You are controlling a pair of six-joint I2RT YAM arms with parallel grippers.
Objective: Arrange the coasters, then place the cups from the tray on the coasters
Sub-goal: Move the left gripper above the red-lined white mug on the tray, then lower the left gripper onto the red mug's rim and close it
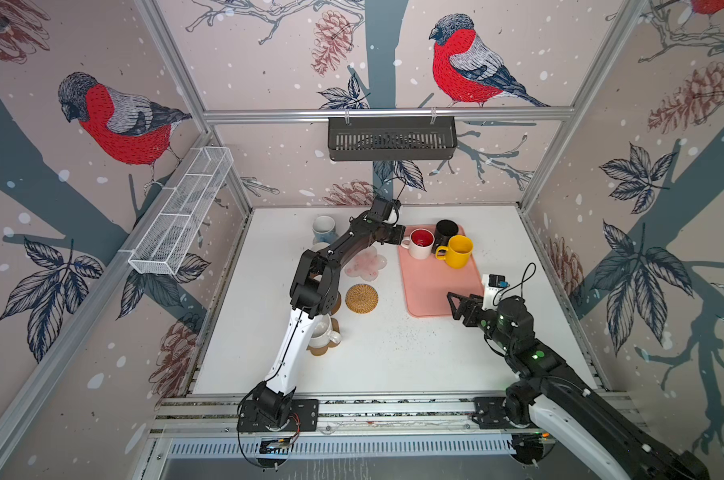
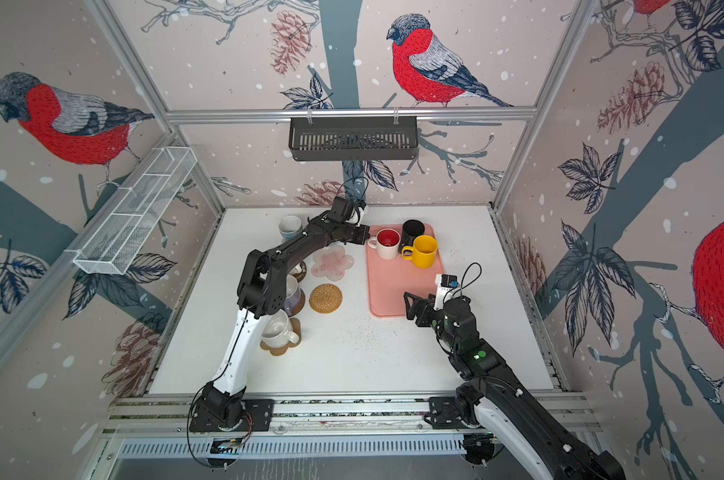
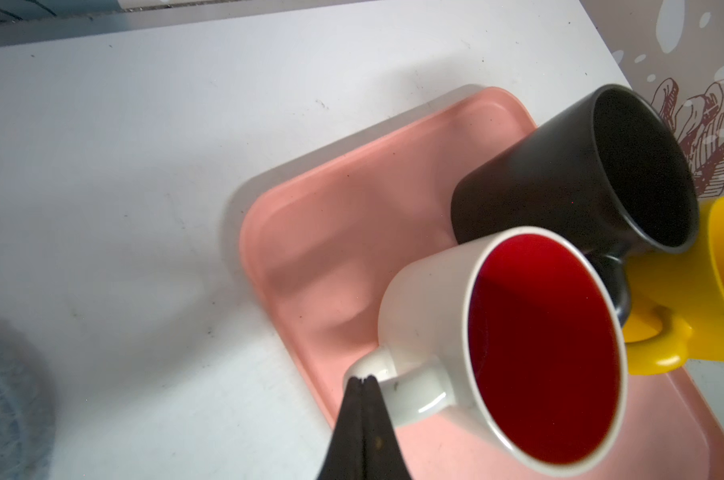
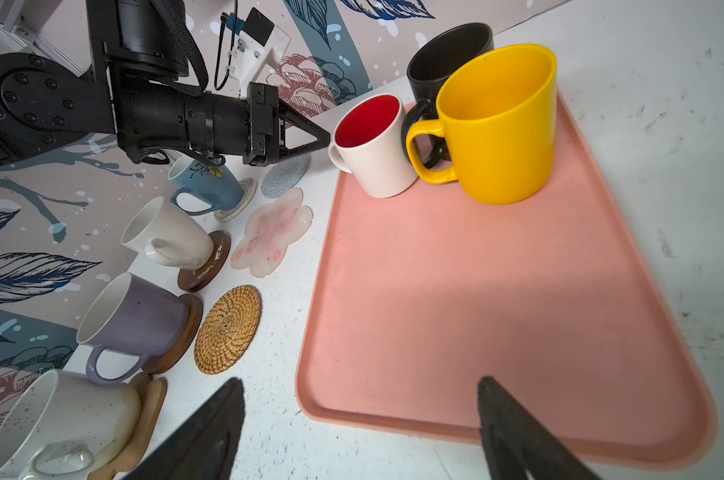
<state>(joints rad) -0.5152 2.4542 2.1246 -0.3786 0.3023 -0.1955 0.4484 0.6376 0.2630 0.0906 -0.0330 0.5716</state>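
1. Wallpaper of bullfinches and pinecones closed in a white, lightly speckled table [image 1: 393, 353]; a dark slotted basket [image 1: 391, 139] and a white wire-mesh rack [image 1: 181, 212] hung on the walls
2. The smooth salmon-pink tray [image 1: 435, 291], a rounded rectangle with a low rim, lay right of centre. At its far end clustered a white mug with a glossy red inside [image 1: 419, 244], a matte black mug [image 1: 446, 232] and a yellow mug [image 1: 458, 250]
3. Left of the tray three coasters lay bare: a translucent pink flower [image 1: 368, 264], a coiled tan wicker round [image 1: 361, 297] and a grey-blue woven round [image 4: 283, 174]
4. Further left, a light blue mug [image 4: 210, 189] sat on a beige woven round [image 4: 237, 205], a cream mug [image 4: 165, 237] and a lavender mug [image 4: 136, 320] on brown discs, and a speckled white mug [image 4: 65, 415] on a cork flower [image 4: 144, 415]
5. The left gripper [image 3: 362, 380], fingers pressed together on nothing, pointed at the red-lined mug's handle; contact could not be told. Its arm hid much of the coaster row in both top views
6. The right gripper [image 4: 360, 382] hovered at the tray's near edge, fingers spread wide and empty
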